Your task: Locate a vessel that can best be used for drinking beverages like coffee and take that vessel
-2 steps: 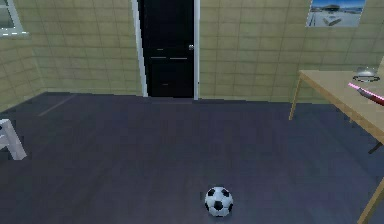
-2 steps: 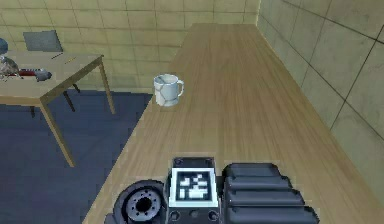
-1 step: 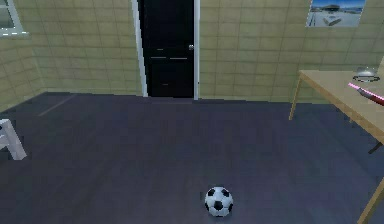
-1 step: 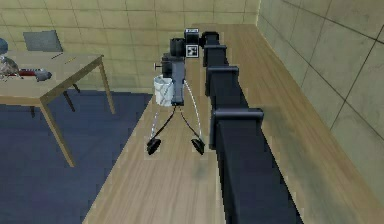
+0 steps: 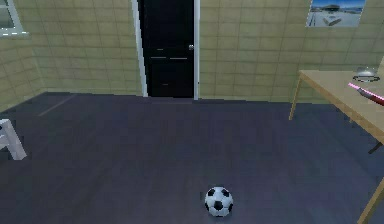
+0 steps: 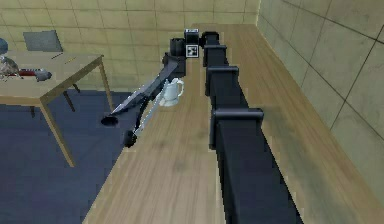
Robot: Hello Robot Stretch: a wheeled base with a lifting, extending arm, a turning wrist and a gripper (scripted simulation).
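Arm side view: a wooden table (image 6: 60,72) at nine o'clock; the gripper (image 6: 124,125) slants over the long counter (image 6: 170,180), the white mug (image 6: 173,91) upright on it at two o'clock from the fingertips. The gripper holds nothing. The forward view adds a dark door (image 5: 168,48) and football (image 5: 219,201).

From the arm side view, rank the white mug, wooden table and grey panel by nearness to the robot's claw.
1. White mug, close by the gripper, mid-picture.
2. Wooden table, to the left.
3. Grey panel, upper left, past the table.
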